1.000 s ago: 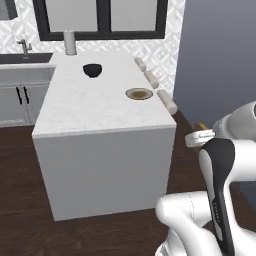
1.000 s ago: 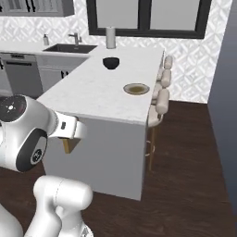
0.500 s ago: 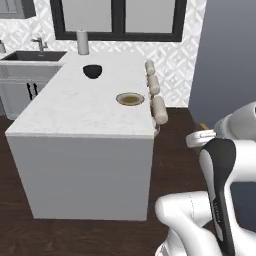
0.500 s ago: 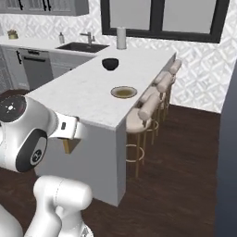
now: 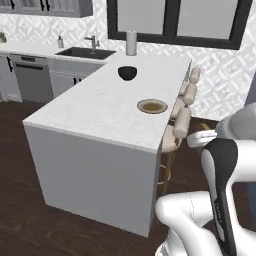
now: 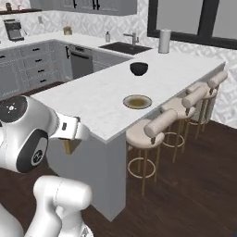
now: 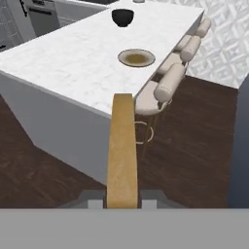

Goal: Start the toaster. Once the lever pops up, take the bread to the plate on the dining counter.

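Bread (image 7: 121, 151), one tan slice, seen edge-on in the hand view, where we find it pinched between the tips of the tool (image 7: 121, 198), which is pressed together on its lower edge; in the right base view a tan corner hangs below the hand. Plate (image 5: 152, 106), cream, bare, lies on the dining counter (image 5: 95, 107) near the stool side, well apart from the slice. Dark bowl (image 5: 127, 73) stands farther along the same counter; row of beige stools (image 6: 155, 127) lines its edge; sink (image 6: 122, 46) sits on the wall counter behind. We judge toasting and pickup done, carry under way; left for us: reach over the counter, lower the slice flat onto the plate, release.
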